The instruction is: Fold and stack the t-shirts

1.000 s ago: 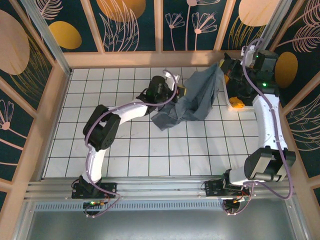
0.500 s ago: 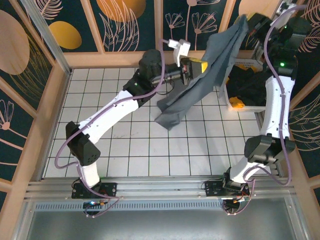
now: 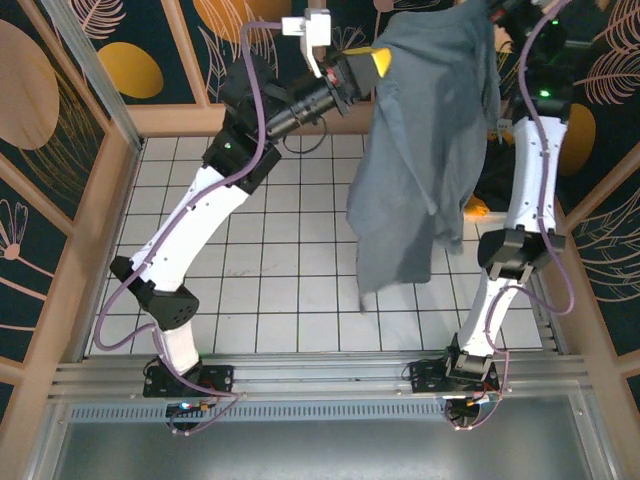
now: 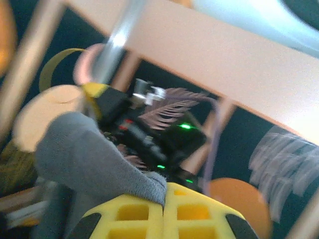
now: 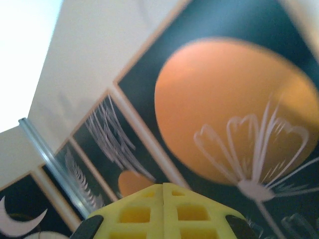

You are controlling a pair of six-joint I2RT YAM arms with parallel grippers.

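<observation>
Left end effector is clenching a fold of the slate grey-blue t-shirt. The left wrist view is showing grey cloth pinched right at the yellow fingertips, so that grip looks solid.

Right end effector is also pressed closed. From above, the shirt's far top corner is running up into it, so I'm reading it as holding. Its own camera is showing no cloth past the tips, so treat that pinch as shallow.

You're hanging the shirt high between both arms. It's bunching towards the right, with the hem dangling above the tiled bench and not touching it, as far as I can tell.

For a clean lay-down:
- Pull the two grips apart until the top edge is running taut.
- Bring both down level and slowly.
- Let the hem land first on the open tiles mid-bench.
- Draw the shirt back towards the arm bases so it's flattening as it lands.
- Avoid jerking on the right side.
</observation>
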